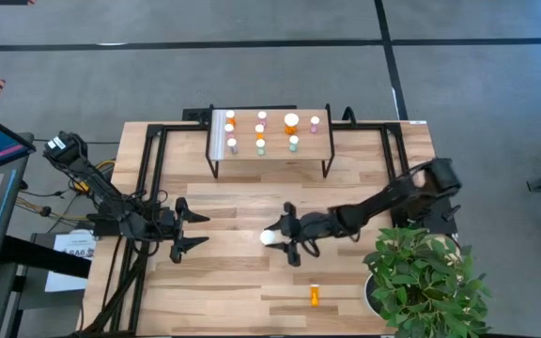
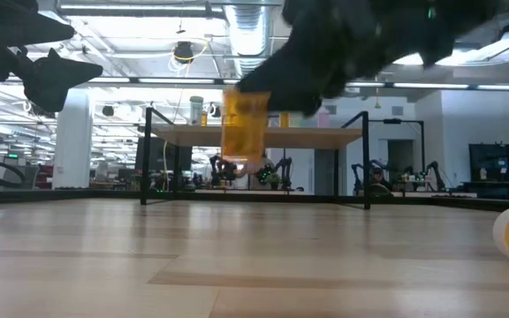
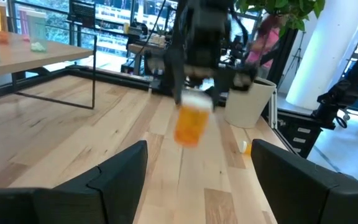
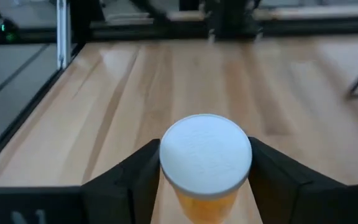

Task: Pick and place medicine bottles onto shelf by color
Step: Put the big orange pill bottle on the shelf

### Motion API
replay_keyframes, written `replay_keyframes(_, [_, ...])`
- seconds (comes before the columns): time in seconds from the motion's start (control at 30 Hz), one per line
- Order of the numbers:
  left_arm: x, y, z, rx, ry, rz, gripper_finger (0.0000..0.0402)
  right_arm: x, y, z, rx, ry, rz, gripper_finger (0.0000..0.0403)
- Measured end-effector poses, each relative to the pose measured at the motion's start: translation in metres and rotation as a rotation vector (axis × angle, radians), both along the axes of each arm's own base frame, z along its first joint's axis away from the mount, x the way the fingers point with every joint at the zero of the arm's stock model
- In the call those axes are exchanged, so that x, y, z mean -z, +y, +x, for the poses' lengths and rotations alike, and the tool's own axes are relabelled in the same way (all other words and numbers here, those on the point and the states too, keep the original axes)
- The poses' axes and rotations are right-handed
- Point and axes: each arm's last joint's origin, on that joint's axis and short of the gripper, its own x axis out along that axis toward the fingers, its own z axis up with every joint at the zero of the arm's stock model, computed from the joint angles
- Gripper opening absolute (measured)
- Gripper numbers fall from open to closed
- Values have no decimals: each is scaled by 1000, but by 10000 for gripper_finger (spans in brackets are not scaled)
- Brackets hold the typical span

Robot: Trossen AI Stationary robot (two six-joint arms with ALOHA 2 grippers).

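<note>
Orange bottle (image 4: pixel 205 171) pinched below its white cap by right gripper (image 1: pixel 285 237), lifted clear of tabletop (image 1: pixel 242 291) for carrying. Left gripper (image 1: pixel 188 230) idle nearby, spread. Shelf (image 1: pixel 270 150) beyond, bottles of mixed colors.

Orange bottle (image 4: pixel 205 168), white cap, upright, lifted clear of table. Another orange bottle (image 1: pixel 315 296) lying near plant-side edge. Nine bottles on shelf (image 1: pixel 270 155).

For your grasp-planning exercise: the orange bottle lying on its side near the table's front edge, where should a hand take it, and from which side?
Grip the orange bottle across its body, coming straight down from above. It lies flat on the table, so the round sides are exposed with open wood around them, while the cap end faces sideways.
</note>
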Motion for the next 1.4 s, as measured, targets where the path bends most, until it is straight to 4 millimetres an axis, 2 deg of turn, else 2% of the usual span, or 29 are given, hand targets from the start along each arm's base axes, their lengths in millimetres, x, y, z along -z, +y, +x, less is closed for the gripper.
replay_keyframes(0.3, [0, 0, 0, 2, 0, -2, 275, -87, -51, -49, 106, -75, -65, 221])
replay_keyframes(0.43, [0, 0, 0, 2, 1, -2, 275, -110, -77, -73, 190, -91, -88, 225])
replay_keyframes(0.53, [0, 0, 0, 2, 1, -2, 275, -119, -96, -88, 272, -75, -105, 225])
replay_keyframes(0.8, [0, 0, 0, 2, 0, -8, 275, -125, -140, -112, 458, -50, -122, 226])
replay_keyframes(1.1, [0, 0, 0, 3, 0, -11, 275, -101, -166, -141, 537, -201, -88, 226])
replay_keyframes(1.23, [0, 0, 0, 4, 0, -11, 275, -91, -178, -145, 592, -187, -91, 229])
replay_keyframes(1.4, [0, 0, 0, 3, 0, -11, 275, -79, -191, -140, 619, -132, -81, 229])
